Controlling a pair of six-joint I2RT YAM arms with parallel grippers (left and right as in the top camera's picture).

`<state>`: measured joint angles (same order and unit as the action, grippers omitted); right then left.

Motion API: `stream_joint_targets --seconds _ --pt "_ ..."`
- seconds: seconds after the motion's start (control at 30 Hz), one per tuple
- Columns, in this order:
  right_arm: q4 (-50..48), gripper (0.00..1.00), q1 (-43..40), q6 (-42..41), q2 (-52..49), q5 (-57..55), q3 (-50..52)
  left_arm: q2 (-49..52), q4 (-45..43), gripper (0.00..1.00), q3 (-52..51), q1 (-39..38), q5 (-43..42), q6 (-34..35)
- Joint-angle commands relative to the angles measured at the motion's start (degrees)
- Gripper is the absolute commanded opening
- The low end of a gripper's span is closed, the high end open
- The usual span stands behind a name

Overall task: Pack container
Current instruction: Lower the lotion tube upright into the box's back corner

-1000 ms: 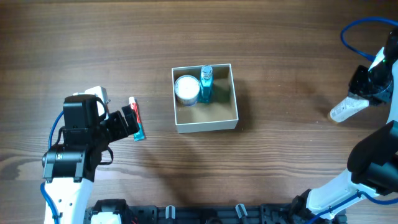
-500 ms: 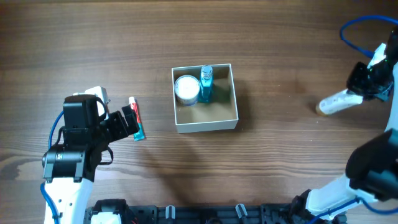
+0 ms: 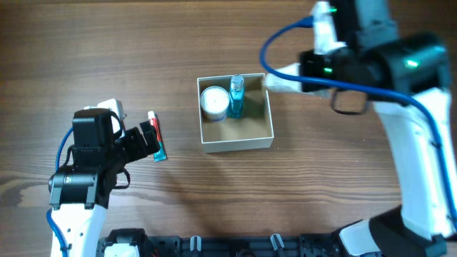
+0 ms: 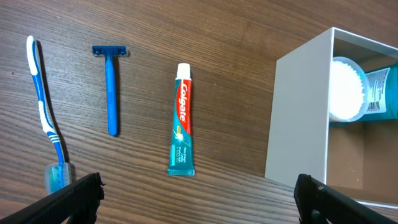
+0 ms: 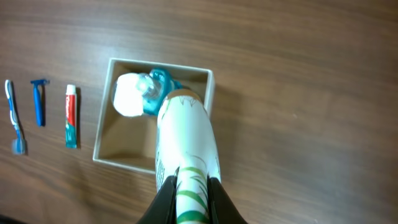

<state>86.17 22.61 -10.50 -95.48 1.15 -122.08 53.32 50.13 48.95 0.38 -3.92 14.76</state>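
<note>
The container [image 3: 235,138] is a square box with white walls and a tan inside, at the table's middle; it also shows in the left wrist view [image 4: 297,112] and the right wrist view [image 5: 124,158]. In it lie a round white jar [image 3: 214,102] and a blue bottle [image 3: 236,96]. My right gripper [image 5: 188,193] is shut on a white tube with green leaf marks [image 5: 185,134], held over the box's right edge [image 3: 280,78]. My left gripper [image 4: 199,199] is open and empty, left of the box, above a toothpaste tube [image 4: 180,127].
A blue razor [image 4: 111,87] and a blue-and-white toothbrush [image 4: 45,106] lie left of the toothpaste on the wooden table. All three also show in the right wrist view at far left. The toothpaste [image 3: 156,137] shows beside my left arm in the overhead view.
My right arm has swung from the far right edge to over the box, carrying the white tube. The left arm has not moved.
</note>
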Motion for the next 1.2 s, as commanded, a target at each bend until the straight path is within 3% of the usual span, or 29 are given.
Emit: stream_joint_targets --seconds 0.0,0.77,0.8,0.83,0.87,0.93,1.17 --pt "-4.63 0.04 2.23 -1.73 -3.8 -2.71 -1.62 0.04 -0.11 0.99 1.31 -0.26 -0.26 0.74" --pt "-6.47 0.05 2.29 -4.5 -24.65 -3.06 -1.55 0.04 0.35 1.0 1.31 -0.26 -0.26 0.72" --pt "-6.73 0.07 2.29 -4.46 -24.65 -3.06 -1.55 0.04 0.35 1.0 1.31 -0.26 -0.26 0.72" --pt "-7.02 0.16 2.29 -4.26 -24.65 -3.04 -1.55 0.04 0.35 1.0 1.31 -0.26 -0.26 0.72" --pt "-7.3 0.39 2.29 -3.02 -24.65 -2.29 -1.55 0.04 0.35 1.0 1.31 -0.26 -0.26 0.72" --pt "-7.26 0.55 2.29 -2.99 -24.65 -2.16 -1.55 0.04 0.37 1.0 1.31 -0.26 -0.26 0.72" --pt "-7.06 0.56 2.29 -2.99 -24.65 -2.19 -1.55 0.04 0.35 1.0 1.31 -0.26 -0.26 0.72"
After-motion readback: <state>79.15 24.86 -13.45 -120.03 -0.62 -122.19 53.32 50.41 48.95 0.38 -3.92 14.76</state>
